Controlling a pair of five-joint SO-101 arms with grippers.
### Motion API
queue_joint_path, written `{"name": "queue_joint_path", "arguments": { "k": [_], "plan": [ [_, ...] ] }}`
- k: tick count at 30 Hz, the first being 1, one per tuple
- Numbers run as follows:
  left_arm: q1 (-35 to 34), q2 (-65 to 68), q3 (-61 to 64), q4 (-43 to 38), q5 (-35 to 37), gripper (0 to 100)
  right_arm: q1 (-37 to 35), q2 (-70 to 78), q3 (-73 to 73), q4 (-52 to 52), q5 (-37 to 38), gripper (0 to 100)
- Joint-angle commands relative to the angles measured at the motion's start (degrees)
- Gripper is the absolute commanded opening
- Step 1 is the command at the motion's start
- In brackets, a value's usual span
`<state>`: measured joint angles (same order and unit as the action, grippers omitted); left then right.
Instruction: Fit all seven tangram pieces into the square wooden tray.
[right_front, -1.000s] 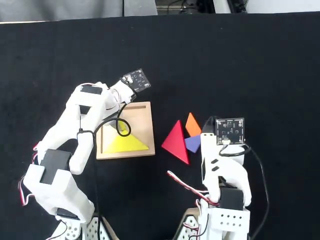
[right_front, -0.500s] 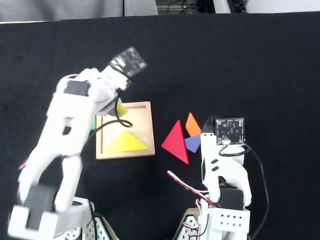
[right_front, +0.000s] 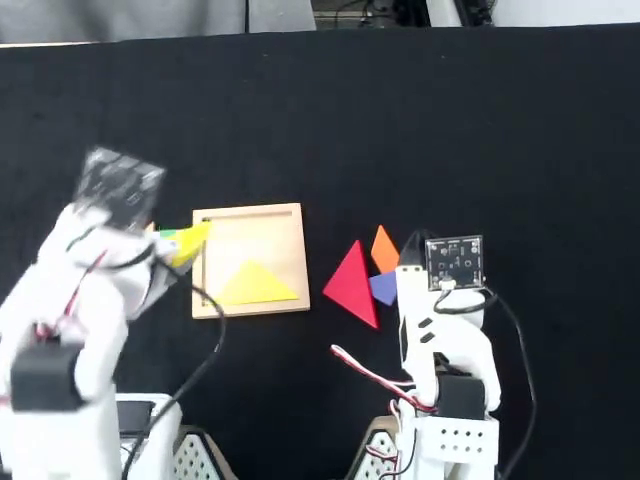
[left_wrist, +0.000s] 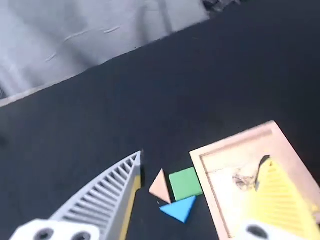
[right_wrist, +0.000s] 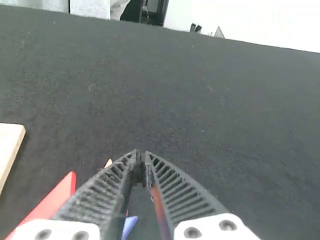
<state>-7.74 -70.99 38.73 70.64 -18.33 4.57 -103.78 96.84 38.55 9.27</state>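
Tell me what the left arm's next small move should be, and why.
Probably lower the open left gripper toward the green square, which lies ahead between its spread fingers, right beside the wooden tray. The tray holds a yellow triangle, so loose pieces remain.

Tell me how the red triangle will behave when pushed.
The red triangle looks flat and stiff, so it should slide, not roll. The orange piece and blue piece lie right beside it; pushing that way probably shifts them too.

Tray (right_front: 250, 209) of pale bare wood; table cover (right_front: 450, 120) matt black cloth
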Motion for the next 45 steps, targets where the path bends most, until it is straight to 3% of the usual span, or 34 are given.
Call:
{"name": "queue_joint_path", "arguments": {
  "k": [1, 5, 12, 17, 25, 31, 36, 42, 45],
  "plan": [
    [-4.18, -9.32, 8.22, 0.26, 8.53, 36, -0.97, -4.26, -0.31, -2.02, -0.44, 1.5],
    [-4.88, -18.20, 21.14, -3.16, 14.59, 36, -0.97, -4.26, -0.31, -1.93, -0.44, 1.5],
    [-4.97, -28.57, 46.11, -18.11, 21.54, 36, -1.05, -4.26, -0.31, -1.93, -0.44, 1.5],
    [-4.53, -33.05, 52.26, -18.64, 21.89, 36, -1.14, -4.26, -0.31, -2.29, -0.97, 1.6],
    [-4.18, -33.58, 57.36, -18.81, 21.36, 36, -4.92, -4.26, -0.40, -2.37, -2.29, 1.6],
    [-6.90, -33.58, 56.84, -15.38, 17.05, 35, -5.10, -4.26, -2.68, 1.32, -2.11, 3.8],
    [-6.90, -33.58, 56.84, -15.47, 16.97, 21, -5.45, -4.18, -7.69, 6.86, -1.32, 14.8],
    [-6.90, -33.58, 55.96, -15.47, 16.62, 3, -5.45, -3.74, -12.35, 12.31, -1.23, 15.5],
    [-6.99, -33.58, 55.87, -15.47, 16.62, 4, -5.45, -3.65, -15.78, 15.03, 1.23, 15.5]
  ]
}}
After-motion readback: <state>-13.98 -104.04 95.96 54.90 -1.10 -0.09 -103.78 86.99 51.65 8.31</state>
